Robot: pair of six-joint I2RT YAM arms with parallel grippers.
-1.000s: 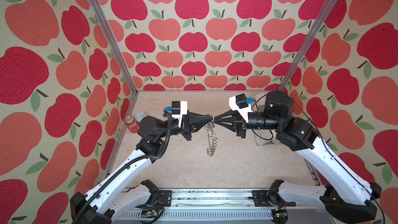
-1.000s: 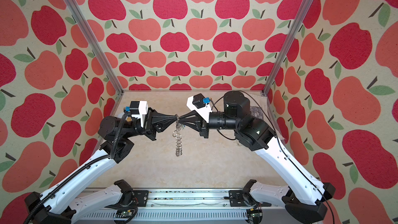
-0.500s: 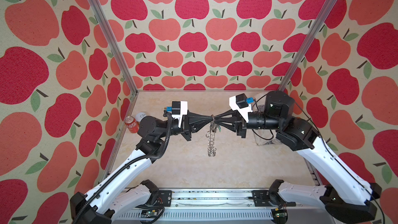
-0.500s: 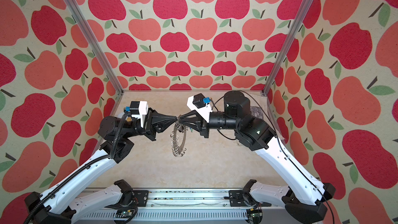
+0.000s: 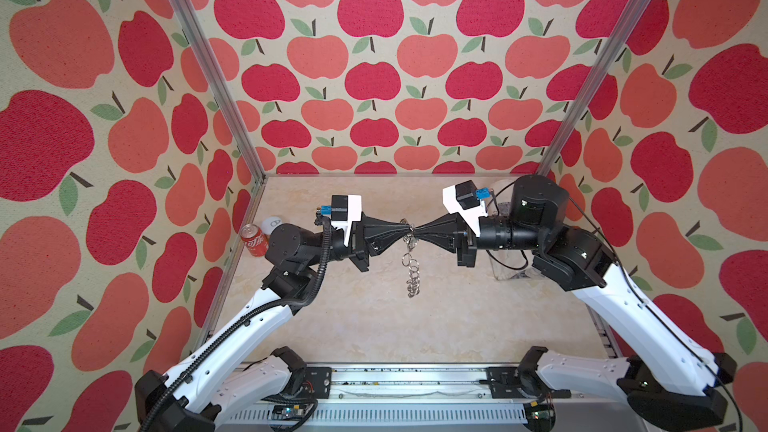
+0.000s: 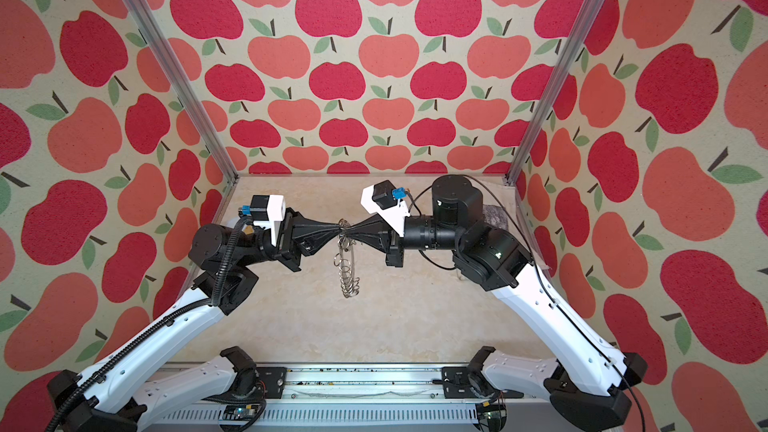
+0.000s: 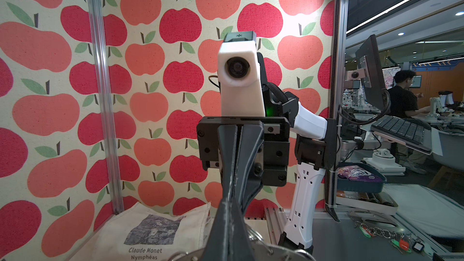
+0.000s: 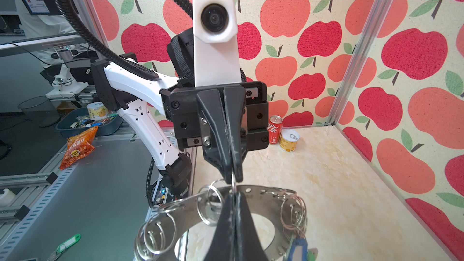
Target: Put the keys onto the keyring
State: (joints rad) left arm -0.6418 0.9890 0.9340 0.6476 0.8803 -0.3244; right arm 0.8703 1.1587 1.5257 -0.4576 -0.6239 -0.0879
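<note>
Keyring (image 5: 411, 278) hangs pinched between closed left claw (image 5: 402, 229) and closed right claw (image 5: 417, 229).

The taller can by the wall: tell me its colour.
Red with white lettering; the can shows best in the right wrist view.

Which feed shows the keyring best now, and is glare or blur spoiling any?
Right wrist view: keyring sharp, evenly lit, best. Left wrist view: only its rim at the frame edge, and glare washes out a patch of the wall. Both top views: keyring hangs edge-on, thin, no glare.
</note>
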